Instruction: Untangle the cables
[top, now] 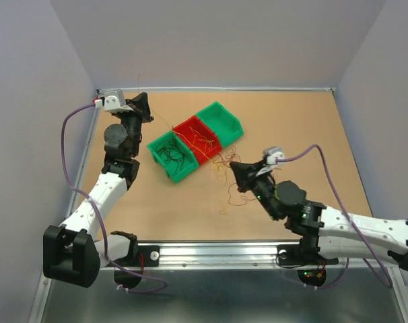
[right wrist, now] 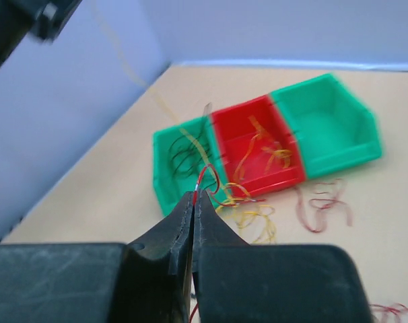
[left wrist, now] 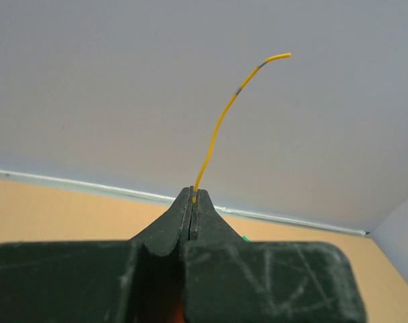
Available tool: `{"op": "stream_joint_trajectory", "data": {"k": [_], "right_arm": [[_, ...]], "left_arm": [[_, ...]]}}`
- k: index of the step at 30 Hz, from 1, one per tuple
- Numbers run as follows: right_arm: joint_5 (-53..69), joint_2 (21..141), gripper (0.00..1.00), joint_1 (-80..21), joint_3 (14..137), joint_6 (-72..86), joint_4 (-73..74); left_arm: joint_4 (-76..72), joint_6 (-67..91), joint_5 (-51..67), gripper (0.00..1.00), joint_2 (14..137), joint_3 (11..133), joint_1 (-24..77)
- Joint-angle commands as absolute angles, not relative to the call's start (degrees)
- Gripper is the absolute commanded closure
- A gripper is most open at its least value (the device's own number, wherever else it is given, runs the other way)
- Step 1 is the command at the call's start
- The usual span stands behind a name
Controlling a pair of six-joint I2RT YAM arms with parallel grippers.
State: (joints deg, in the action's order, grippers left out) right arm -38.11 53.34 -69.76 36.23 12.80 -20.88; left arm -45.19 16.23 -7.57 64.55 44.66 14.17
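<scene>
Pinching a yellow wire (left wrist: pixel 221 121) in the left gripper (left wrist: pixel 194 195), jaws clenched flat on it, free end curving up before the back wall (left wrist: pixel 190 81), raised high by the far-left table corner. Gripping a red wire (right wrist: pixel 207 176) in the right gripper (right wrist: pixel 194 196), jaws likewise clamped tight, high over the table (top: pixel 170 208) near the loose strands. Leaves the rest of the cables split: dark strands in the left green bin (right wrist: pixel 165 182), orange and red ones in the red bin (right wrist: pixel 278 176), a loose yellow-red tangle (right wrist: pixel 252 214) on the table just before the red bin, and a few dark-red loops (right wrist: pixel 324 202) beside it. Right green bin (right wrist: pixel 338 151) looks bare inside, though blurred. Judged as mid-separation, with one strand to be pulled free of the knot. To do it well, draw the red wire slowly back and up, away from the tangle, watching for other strands dragging along. Pause and shake lightly if the clump lifts as one. Hold the left gripper steady so that the yellow line, faintly seen running down toward the bins, is taut but not strained. Room enough over the near and right table. Tight on the left, with wall and table edge close to the left arm (top: pixel 116 155). Mind the bin rims, apt to snag a hair-thin loop, and the bins themselves, likely to slide if tugged.
</scene>
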Motion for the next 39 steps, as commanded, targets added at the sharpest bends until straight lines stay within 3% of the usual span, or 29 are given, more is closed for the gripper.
{"op": "stream_joint_trajectory", "data": {"k": [1, 8, 14, 19, 28, 32, 35, 39], "right_arm": [[-56.6, 39.8, 0.99, -69.9, 30.8, 11.3, -18.2], [-62.0, 22.2, 0.99, -69.9, 28.8, 7.3, -18.5], [-68.3, 20.4, 0.99, -69.9, 31.5, 1.7, -22.1], [-71.0, 17.5, 0.99, -69.9, 32.5, -5.0, -27.0], [-67.8, 1.6, 0.99, -69.9, 26.6, -11.6, -35.8], [-65.7, 9.1, 0.99, -69.9, 29.4, -11.2, -34.9], [-65.1, 21.9, 0.99, -69.9, 34.6, -12.6, -34.5], [-55.7, 37.0, 0.99, -69.8, 40.8, -15.6, -34.9]], "left_arm": [[-50.3, 15.5, -7.6, 1.0, 64.2, 45.5, 14.3], [-50.5, 14.8, -7.8, 1.0, 67.5, 46.1, 14.4], [-45.8, 13.5, -13.8, 1.0, 72.2, 50.3, 13.3], [-43.2, 24.6, -6.0, 1.0, 74.8, 50.8, 3.3], [-48.1, 27.8, -1.0, 1.0, 71.5, 46.3, 1.8], [-51.4, 26.0, 5.2, 1.0, 66.9, 43.5, 4.7], [-53.0, 21.2, 2.9, 1.0, 62.3, 41.1, 11.1], [-56.2, 15.3, 3.9, 1.0, 57.4, 38.1, 17.0]]}}
